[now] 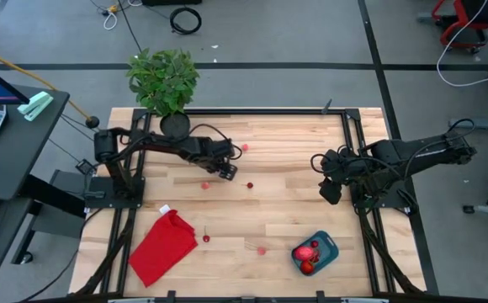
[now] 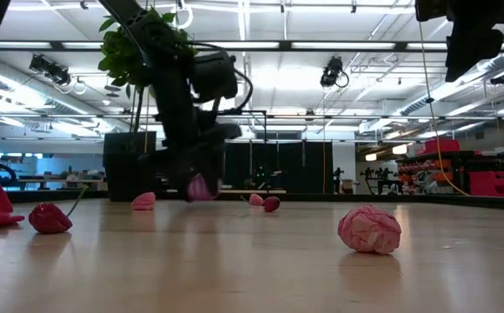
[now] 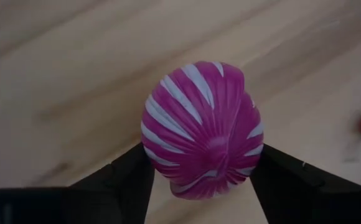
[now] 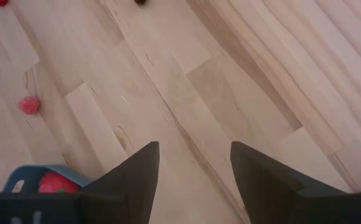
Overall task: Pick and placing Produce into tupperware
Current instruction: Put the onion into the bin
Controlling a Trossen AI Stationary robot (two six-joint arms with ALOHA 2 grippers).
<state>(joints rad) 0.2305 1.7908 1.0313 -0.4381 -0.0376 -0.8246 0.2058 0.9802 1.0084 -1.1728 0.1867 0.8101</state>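
My left gripper (image 1: 227, 171) is over the middle of the table and is shut on a purple toy vegetable with white stripes (image 3: 199, 124). In the low view the purple piece (image 2: 200, 187) sits close above the tabletop. My right gripper (image 1: 328, 192) waits open on the right, raised above bare wood (image 4: 195, 146). The teal tupperware (image 1: 315, 252) stands near the table's near right corner, with red pieces (image 1: 308, 256) in it. Other small red and pink produce lies loose on the wood (image 1: 250, 185) (image 1: 204, 185) (image 1: 244, 148) (image 1: 262, 249) (image 1: 206, 238). My left gripper pinches the purple striped piece between its two fingers, one finger (image 3: 131, 177) on each flank of its rounded body (image 3: 162, 155). The fingers come from above, pointing down. Whether the piece is lifted clear or touches the table, I cannot tell.
A flat red cloth (image 1: 164, 247) lies near the near left corner. A green potted plant (image 1: 165, 80) stands at the far edge behind the left arm. A black frame (image 1: 345, 126) runs along the table's sides. In the low view a pink lumpy piece (image 2: 369, 228) and a cherry (image 2: 50, 217) lie nearest.
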